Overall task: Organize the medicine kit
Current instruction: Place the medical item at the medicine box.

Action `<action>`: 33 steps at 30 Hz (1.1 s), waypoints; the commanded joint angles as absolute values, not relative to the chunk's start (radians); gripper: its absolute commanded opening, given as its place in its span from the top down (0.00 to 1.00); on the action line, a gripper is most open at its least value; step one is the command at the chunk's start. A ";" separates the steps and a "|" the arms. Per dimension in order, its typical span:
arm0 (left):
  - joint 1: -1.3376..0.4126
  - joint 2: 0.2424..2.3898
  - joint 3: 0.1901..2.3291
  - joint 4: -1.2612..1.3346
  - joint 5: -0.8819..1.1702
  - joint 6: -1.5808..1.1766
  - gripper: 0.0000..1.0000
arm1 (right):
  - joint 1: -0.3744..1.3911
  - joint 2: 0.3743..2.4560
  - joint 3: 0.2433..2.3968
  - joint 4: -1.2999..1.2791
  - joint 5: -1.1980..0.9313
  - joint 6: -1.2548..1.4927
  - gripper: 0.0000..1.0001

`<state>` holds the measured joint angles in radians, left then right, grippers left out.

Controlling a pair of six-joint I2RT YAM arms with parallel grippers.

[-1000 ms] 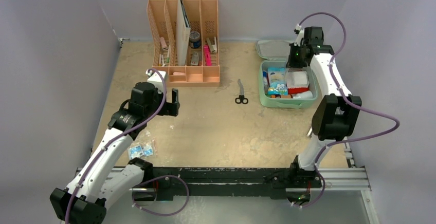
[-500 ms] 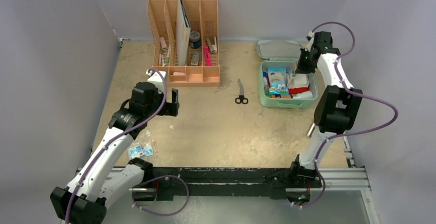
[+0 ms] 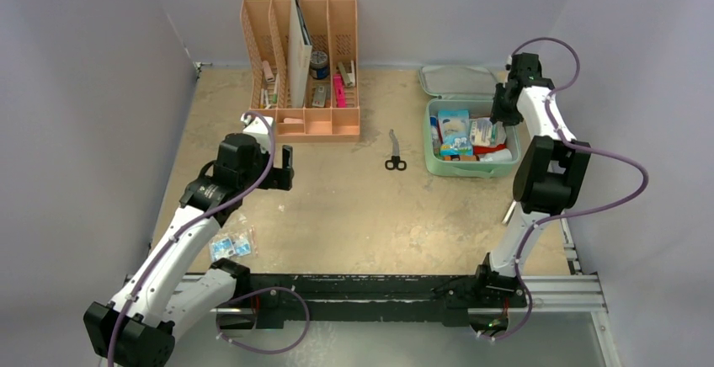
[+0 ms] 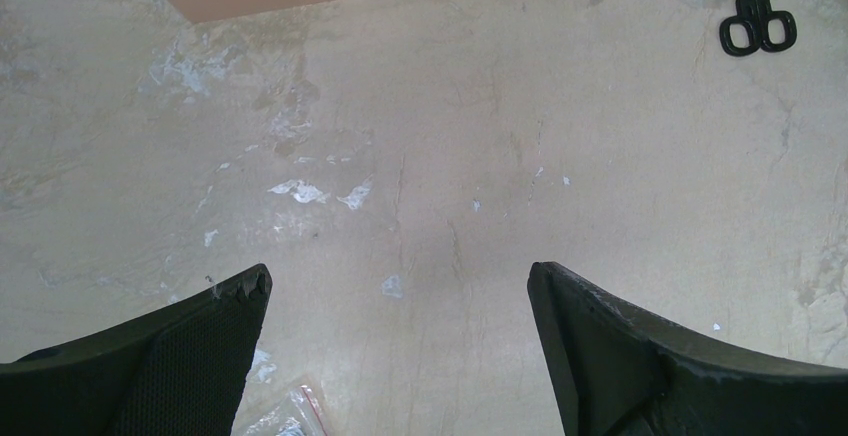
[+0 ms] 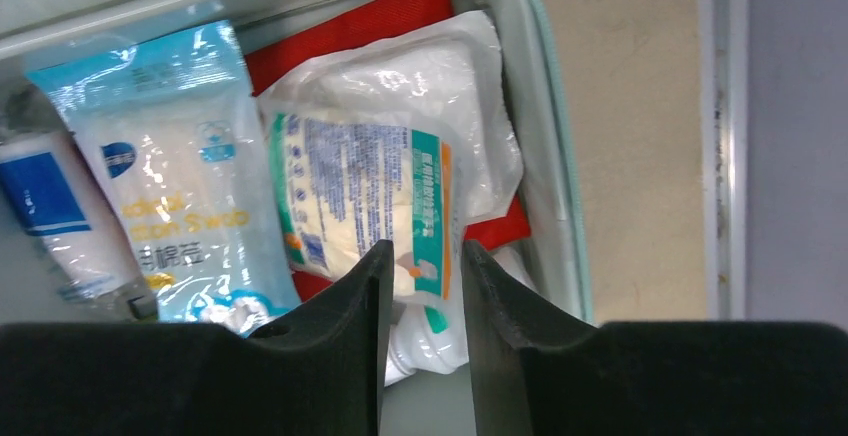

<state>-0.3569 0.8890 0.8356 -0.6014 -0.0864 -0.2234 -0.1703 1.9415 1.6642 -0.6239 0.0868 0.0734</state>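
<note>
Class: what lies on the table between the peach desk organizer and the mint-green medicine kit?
Black-handled scissors, alone on bare tabletop between the desk organizer and the medicine kit, touching neither. The top external view shows this.

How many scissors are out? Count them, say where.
1: black-handled metal scissors lie on the table between the peach-orange slotted organizer and the mint-green medicine kit; more could hide inside either.
</note>
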 commanded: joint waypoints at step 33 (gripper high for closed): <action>-0.360 0.982 0.861 -0.704 -0.352 -0.364 0.00 | -0.139 1.876 1.557 -0.586 0.117 0.099 0.76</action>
